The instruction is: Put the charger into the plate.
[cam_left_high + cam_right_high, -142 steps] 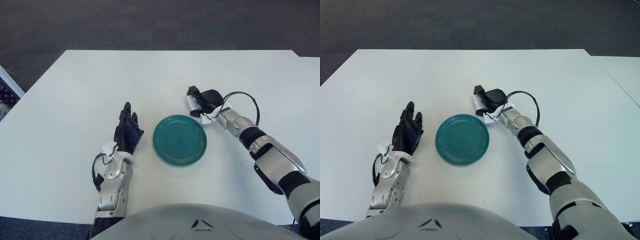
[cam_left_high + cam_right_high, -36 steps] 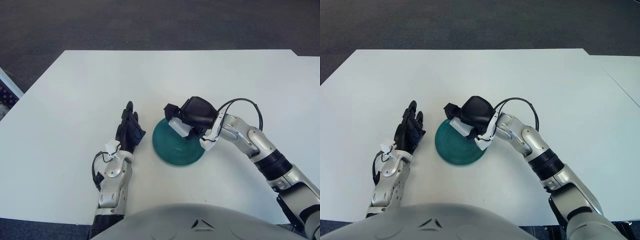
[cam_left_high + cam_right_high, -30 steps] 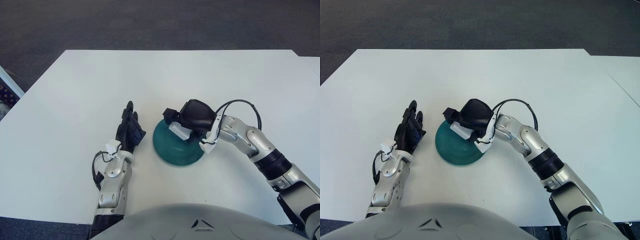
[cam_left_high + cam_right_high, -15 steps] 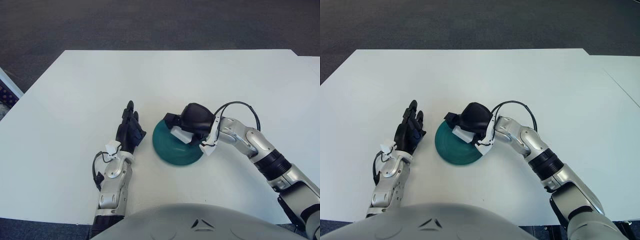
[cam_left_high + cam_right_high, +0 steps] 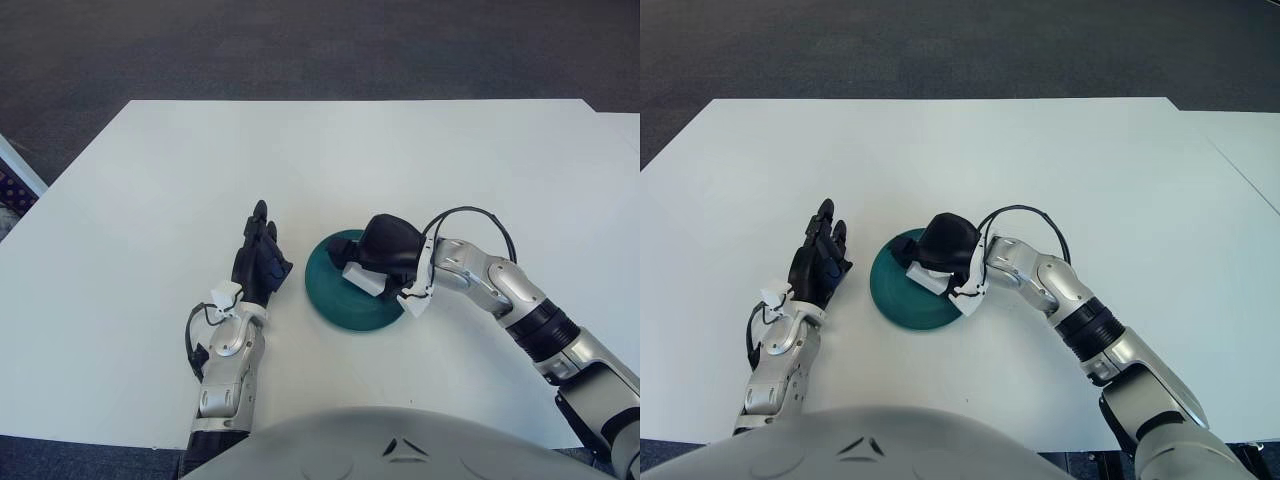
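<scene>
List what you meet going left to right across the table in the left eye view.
Left robot hand, open → green plate → white charger, held over the plate → right robot hand, closed on the charger.

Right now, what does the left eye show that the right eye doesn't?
Left eye only: a pale strip with something dark and patterned beside it at the left edge. Right eye only: a broad stretch of the second table on the right. Both: right hand gripping the charger low over the plate, left hand open to the plate's left.
</scene>
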`<state>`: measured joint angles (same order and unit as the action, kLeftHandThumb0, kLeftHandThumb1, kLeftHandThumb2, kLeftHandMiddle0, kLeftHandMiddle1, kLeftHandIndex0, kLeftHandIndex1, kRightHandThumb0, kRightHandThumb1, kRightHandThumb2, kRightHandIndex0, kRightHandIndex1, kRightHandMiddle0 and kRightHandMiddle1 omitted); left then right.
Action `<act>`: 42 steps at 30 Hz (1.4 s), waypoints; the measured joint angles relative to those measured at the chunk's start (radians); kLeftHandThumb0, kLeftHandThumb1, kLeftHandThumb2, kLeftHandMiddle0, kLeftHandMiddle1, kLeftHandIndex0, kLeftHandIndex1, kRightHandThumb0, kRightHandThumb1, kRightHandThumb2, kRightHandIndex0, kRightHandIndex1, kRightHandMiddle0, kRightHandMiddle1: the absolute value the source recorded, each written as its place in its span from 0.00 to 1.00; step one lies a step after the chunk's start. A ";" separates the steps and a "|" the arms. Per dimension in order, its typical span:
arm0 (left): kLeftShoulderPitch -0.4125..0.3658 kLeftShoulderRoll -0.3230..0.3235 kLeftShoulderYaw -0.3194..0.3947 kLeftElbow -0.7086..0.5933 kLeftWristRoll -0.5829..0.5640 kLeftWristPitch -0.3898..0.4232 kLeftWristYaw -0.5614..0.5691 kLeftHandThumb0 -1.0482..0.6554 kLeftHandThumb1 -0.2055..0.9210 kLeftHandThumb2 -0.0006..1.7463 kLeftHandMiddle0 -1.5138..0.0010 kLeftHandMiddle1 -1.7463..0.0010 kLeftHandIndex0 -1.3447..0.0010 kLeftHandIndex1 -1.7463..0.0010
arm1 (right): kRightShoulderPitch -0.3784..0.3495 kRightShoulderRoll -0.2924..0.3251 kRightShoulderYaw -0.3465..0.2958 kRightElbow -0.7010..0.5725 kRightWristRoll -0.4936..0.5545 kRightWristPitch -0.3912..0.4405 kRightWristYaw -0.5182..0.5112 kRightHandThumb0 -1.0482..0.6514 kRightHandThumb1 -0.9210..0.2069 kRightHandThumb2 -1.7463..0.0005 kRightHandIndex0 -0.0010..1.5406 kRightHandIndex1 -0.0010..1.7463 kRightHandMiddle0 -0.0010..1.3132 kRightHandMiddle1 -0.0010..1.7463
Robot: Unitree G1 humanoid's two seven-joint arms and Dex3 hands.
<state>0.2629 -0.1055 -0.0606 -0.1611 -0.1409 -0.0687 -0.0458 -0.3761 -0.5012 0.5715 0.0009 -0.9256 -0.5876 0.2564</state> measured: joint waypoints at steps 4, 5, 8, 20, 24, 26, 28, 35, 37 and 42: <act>0.000 0.001 -0.002 0.000 0.000 0.000 -0.001 0.00 1.00 0.64 1.00 1.00 1.00 1.00 | 0.002 0.005 -0.003 0.000 0.002 -0.003 -0.026 0.34 0.50 0.28 0.66 1.00 0.44 1.00; 0.000 0.001 -0.002 0.000 0.000 0.000 -0.001 0.00 1.00 0.65 1.00 1.00 1.00 1.00 | 0.005 0.008 -0.006 0.000 0.009 -0.003 -0.032 0.35 0.46 0.31 0.63 1.00 0.42 1.00; 0.000 0.001 -0.004 0.000 0.001 0.001 -0.001 0.00 1.00 0.66 1.00 1.00 0.99 1.00 | 0.015 0.020 -0.012 -0.001 0.039 -0.002 -0.038 0.38 0.21 0.52 0.41 1.00 0.27 1.00; -0.024 -0.010 0.070 0.007 -0.111 0.065 0.001 0.00 1.00 0.65 1.00 1.00 1.00 1.00 | 0.058 0.020 -0.027 -0.058 0.133 -0.034 0.005 0.02 0.00 0.55 0.05 0.18 0.00 0.33; -0.032 -0.010 0.085 0.006 -0.126 0.078 0.010 0.00 1.00 0.66 1.00 1.00 1.00 1.00 | 0.070 0.009 -0.032 -0.068 0.144 -0.045 0.013 0.00 0.00 0.50 0.01 0.04 0.00 0.12; -0.032 -0.010 0.083 0.005 -0.125 0.088 0.011 0.00 1.00 0.66 1.00 1.00 1.00 1.00 | 0.075 0.006 -0.033 -0.068 0.150 -0.050 0.020 0.00 0.00 0.49 0.01 0.02 0.00 0.07; -0.032 -0.010 0.081 0.003 -0.125 0.102 0.015 0.00 1.00 0.66 1.00 1.00 1.00 1.00 | 0.078 0.005 -0.033 -0.068 0.153 -0.057 0.020 0.00 0.00 0.48 0.00 0.01 0.00 0.03; -0.032 -0.010 0.076 -0.018 -0.125 0.134 0.029 0.00 1.00 0.67 1.00 1.00 1.00 1.00 | 0.078 0.006 -0.041 -0.045 0.168 -0.092 0.008 0.00 0.00 0.46 0.00 0.00 0.00 0.00; -0.032 -0.010 0.076 -0.023 -0.126 0.141 0.030 0.00 1.00 0.67 1.00 1.00 1.00 1.00 | 0.078 0.007 -0.044 -0.033 0.177 -0.098 0.007 0.00 0.00 0.46 0.00 0.00 0.00 0.00; -0.031 -0.010 0.077 -0.027 -0.131 0.149 0.028 0.00 1.00 0.66 1.00 1.00 1.00 1.00 | 0.078 0.014 -0.050 -0.012 0.205 -0.108 0.005 0.00 0.00 0.45 0.00 0.00 0.01 0.00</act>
<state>0.2314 -0.1152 0.0168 -0.1883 -0.2721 0.0799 -0.0174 -0.2980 -0.4872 0.5217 -0.0107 -0.7209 -0.6955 0.2614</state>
